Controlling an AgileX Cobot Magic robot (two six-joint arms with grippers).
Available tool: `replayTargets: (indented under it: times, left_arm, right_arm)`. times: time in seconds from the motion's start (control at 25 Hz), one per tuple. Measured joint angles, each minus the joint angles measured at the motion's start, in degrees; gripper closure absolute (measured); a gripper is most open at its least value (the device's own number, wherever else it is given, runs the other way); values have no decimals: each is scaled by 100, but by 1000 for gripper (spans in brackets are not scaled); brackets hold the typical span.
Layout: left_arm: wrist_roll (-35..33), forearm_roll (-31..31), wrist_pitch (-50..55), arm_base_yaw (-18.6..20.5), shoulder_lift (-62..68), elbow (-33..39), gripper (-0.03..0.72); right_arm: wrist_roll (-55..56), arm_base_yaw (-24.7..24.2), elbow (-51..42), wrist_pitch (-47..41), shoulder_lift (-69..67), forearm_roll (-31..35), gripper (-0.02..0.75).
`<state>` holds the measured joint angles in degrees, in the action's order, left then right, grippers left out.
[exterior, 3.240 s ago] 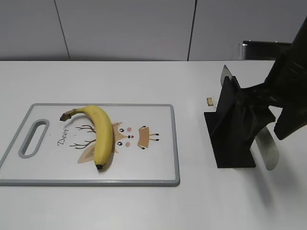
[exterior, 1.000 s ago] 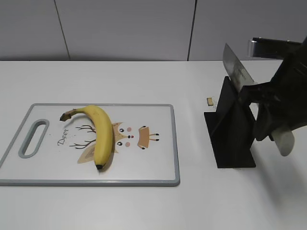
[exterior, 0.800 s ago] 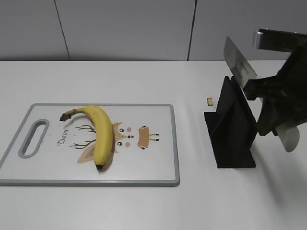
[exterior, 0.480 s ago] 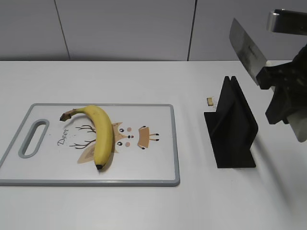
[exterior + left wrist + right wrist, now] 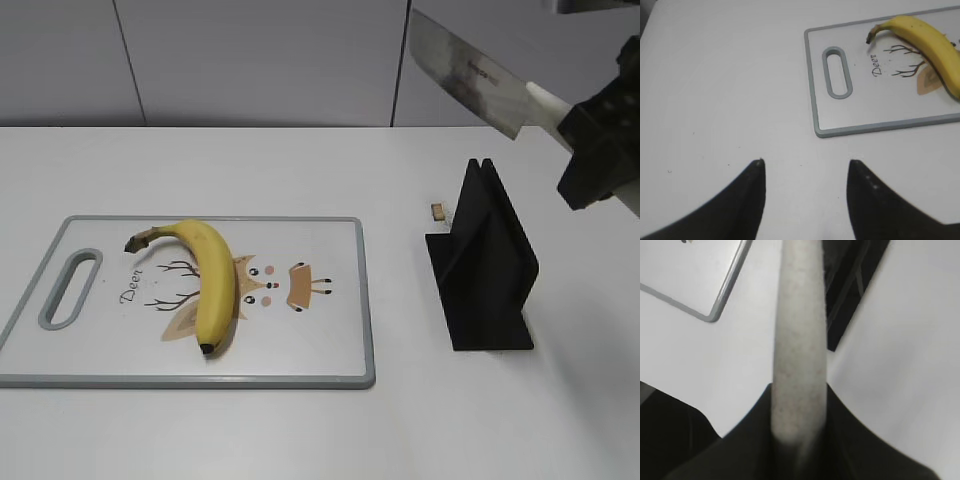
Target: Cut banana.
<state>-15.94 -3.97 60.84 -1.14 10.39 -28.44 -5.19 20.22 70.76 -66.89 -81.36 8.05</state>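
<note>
The yellow banana (image 5: pixel 207 280) lies on the white cutting board (image 5: pixel 320 340), stem to the far left; it also shows in the left wrist view (image 5: pixel 932 45). My right gripper (image 5: pixel 597 150) is shut on the pale handle (image 5: pixel 799 340) of a knife, whose wide steel blade (image 5: pixel 465 70) points up and left, high above the black knife stand (image 5: pixel 485 270). My left gripper (image 5: pixel 806 165) is open and empty over bare table, left of the board (image 5: pixel 865 120).
The black stand also shows under the knife handle in the right wrist view (image 5: pixel 850 285). A small tan bit (image 5: pixel 437 211) lies on the table beside the stand. A grey wall runs behind the white table.
My right gripper has lifted the knife up out of the stand, and the blade now hangs high over it. The banana and board have not moved.
</note>
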Motion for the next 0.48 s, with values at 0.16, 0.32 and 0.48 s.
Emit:
replayTargets:
  times: [0.16, 0.32, 0.48]
  left_arm:
    - [-178, -123, -573, 0, 560, -254, 188]
    - [-962, -749, -817, 0, 1202, -678, 188]
    - [-1885, -1567, -867, 0, 2092, -1254, 179]
  right_arm:
    - [-935, 0, 338, -5, -237, 173, 566]
    - [-1840, 7, 748, -75, -501, 431, 566]
    - [-2183, 66, 1321, -262, -921, 506, 566]
